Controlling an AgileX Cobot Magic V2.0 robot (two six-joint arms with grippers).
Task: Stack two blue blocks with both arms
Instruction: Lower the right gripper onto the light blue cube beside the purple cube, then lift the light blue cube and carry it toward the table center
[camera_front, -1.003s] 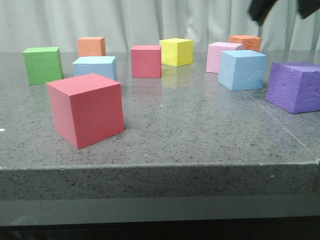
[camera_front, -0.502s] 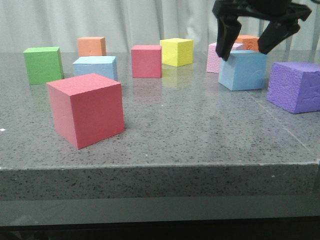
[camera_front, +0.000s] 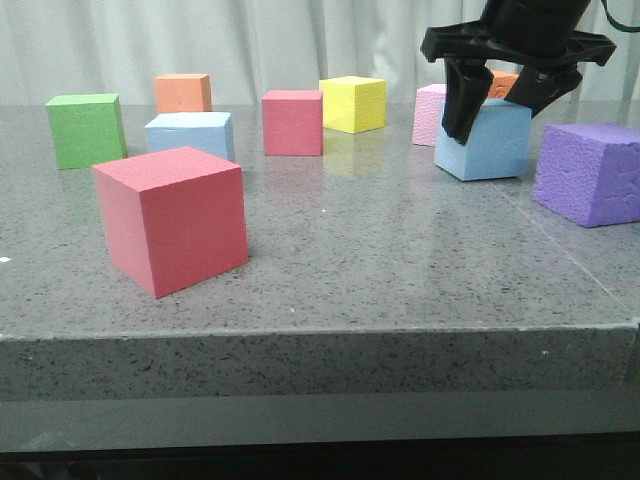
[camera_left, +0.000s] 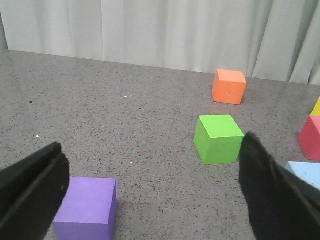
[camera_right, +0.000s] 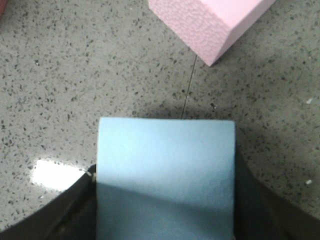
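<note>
One light blue block (camera_front: 190, 133) sits at the left behind the big red cube (camera_front: 172, 218); its corner also shows in the left wrist view (camera_left: 306, 174). The other blue block (camera_front: 490, 145) rests on the table at the right. My right gripper (camera_front: 495, 115) has come down over it, one finger against each side. In the right wrist view the block (camera_right: 166, 155) fills the gap between the dark fingers (camera_right: 75, 210), so the gripper (camera_right: 165, 210) is shut on it. My left gripper (camera_left: 150, 190) is open and empty above the table, and out of the front view.
A purple cube (camera_front: 590, 172) stands right of the held block, with a pink cube (camera_front: 430, 110) and an orange cube (camera_front: 497, 80) behind it. Green (camera_front: 86, 128), orange (camera_front: 183, 92), small red (camera_front: 293, 122) and yellow (camera_front: 352, 103) cubes line the back. Another purple cube (camera_left: 86, 205) lies under my left gripper.
My right gripper has come down from the top right and closed round the right blue block, which shifted slightly left. Nothing else has moved.
</note>
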